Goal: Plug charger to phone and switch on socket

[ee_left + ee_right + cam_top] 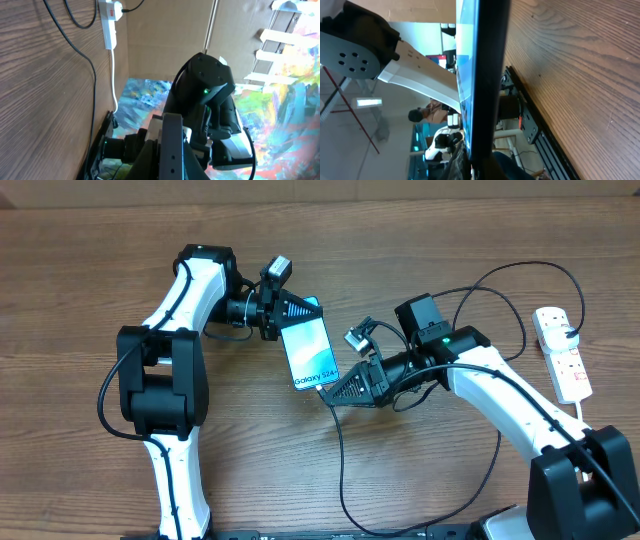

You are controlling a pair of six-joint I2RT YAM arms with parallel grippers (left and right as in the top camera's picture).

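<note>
On the wooden table the white socket lies at the right side, well apart from the phone; the phone is in the middle, between both pincers; the left pincer is closed on its plain short edge; the right pincer is closed at the Galaxy edge, where the black charger runs off; whether it pinches the plug, I cannot tell.

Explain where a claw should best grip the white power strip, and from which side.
Across the socket's narrow width, on the half free of the charger, coming straight down. It lies flat on the table, so only its two long sides offer opposed faces, probably narrow enough for a claw.
</note>
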